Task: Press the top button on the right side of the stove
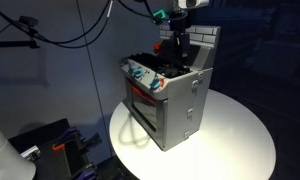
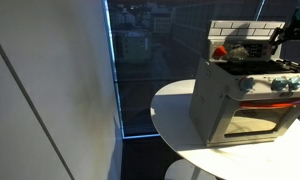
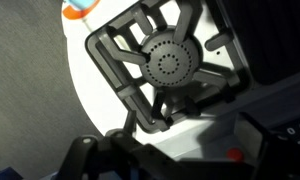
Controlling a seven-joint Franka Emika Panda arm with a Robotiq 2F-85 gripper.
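Observation:
The small grey toy stove (image 1: 175, 100) stands on a round white table (image 1: 240, 140); it also shows in an exterior view (image 2: 230, 100). It has teal-and-red front knobs (image 1: 140, 75) and a white brick-pattern back wall (image 1: 202, 40) with a dark control panel (image 2: 245, 48). My gripper (image 1: 173, 45) hangs low over the stove top, close to the back wall, and also shows in an exterior view (image 2: 285, 40). In the wrist view I look down on a black burner (image 3: 170, 62), with a small red button (image 3: 235, 153) on the dark panel. The jaws are dark and blurred.
The table's edge (image 2: 175, 120) lies close around the stove. A dark window and a pale wall stand behind. Cables hang at the back (image 1: 80, 30). An orange-and-blue object (image 3: 80, 8) shows at the top edge of the wrist view.

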